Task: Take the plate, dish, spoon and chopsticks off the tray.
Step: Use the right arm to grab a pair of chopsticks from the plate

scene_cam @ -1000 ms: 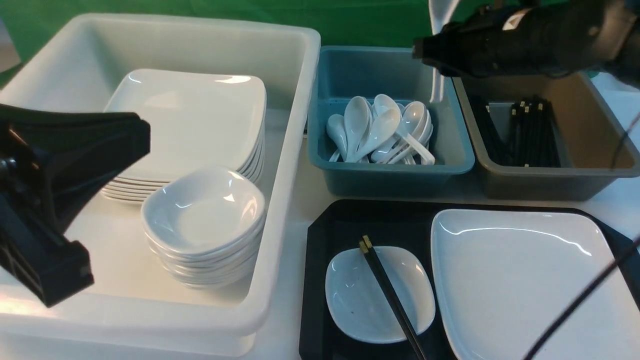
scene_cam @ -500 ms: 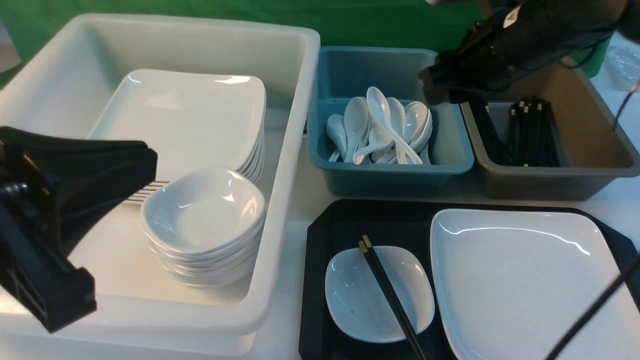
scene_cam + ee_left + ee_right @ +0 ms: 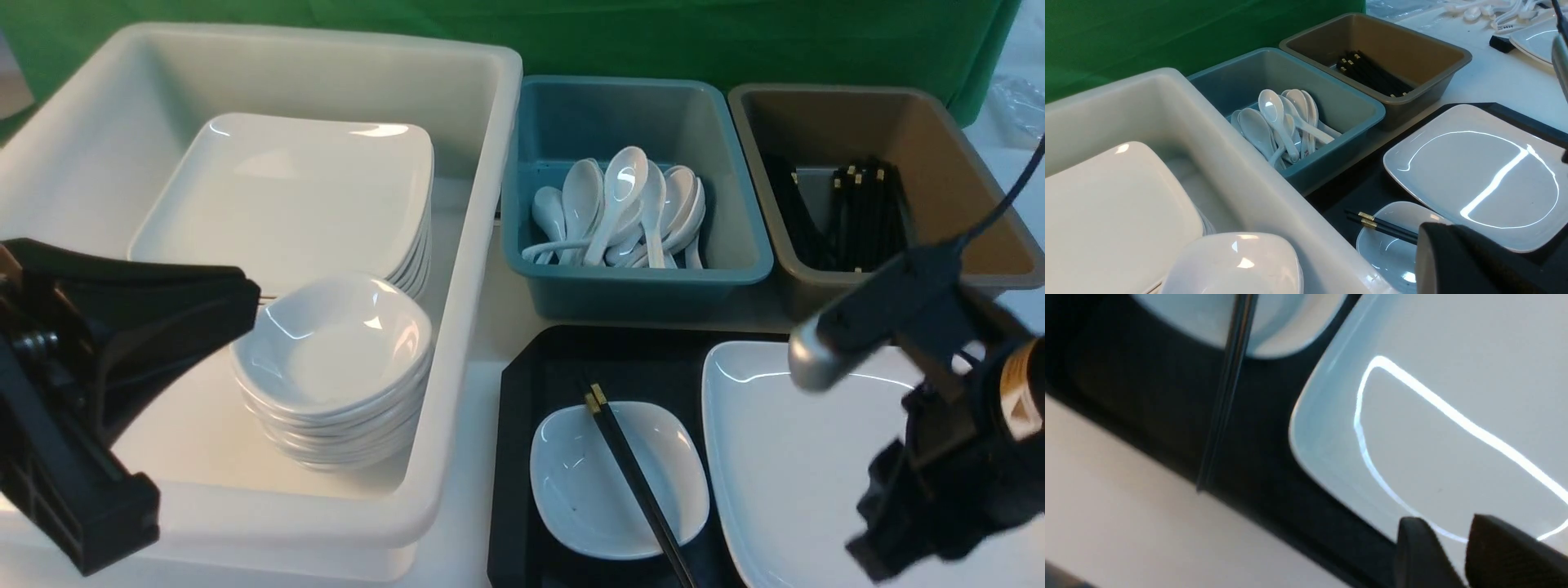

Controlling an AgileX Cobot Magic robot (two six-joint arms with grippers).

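Note:
On the black tray (image 3: 555, 359) sit the small white dish (image 3: 571, 490) and, to its right, the large white plate (image 3: 800, 457). The black chopsticks (image 3: 633, 474) lie across the dish, gold ends pointing away from me. The spoon (image 3: 620, 184) rests on top of the heap in the teal bin. My right arm (image 3: 939, 457) hangs low over the plate. My right gripper (image 3: 1449, 524) is open and empty just above the plate's near corner (image 3: 1453, 396). My left gripper (image 3: 241, 302) is shut and empty, hovering over the white tub's front left.
The white tub (image 3: 482, 245) holds a stack of large plates (image 3: 302, 196) and a stack of small dishes (image 3: 335, 343). Behind the tray stand the teal bin (image 3: 637, 286) of spoons and the brown bin (image 3: 882, 302) of black chopsticks (image 3: 857, 212).
The right gripper let the spoon drop into the teal bin, then swung from above the bins down over the plate, its jaws wider. The left gripper sank a little.

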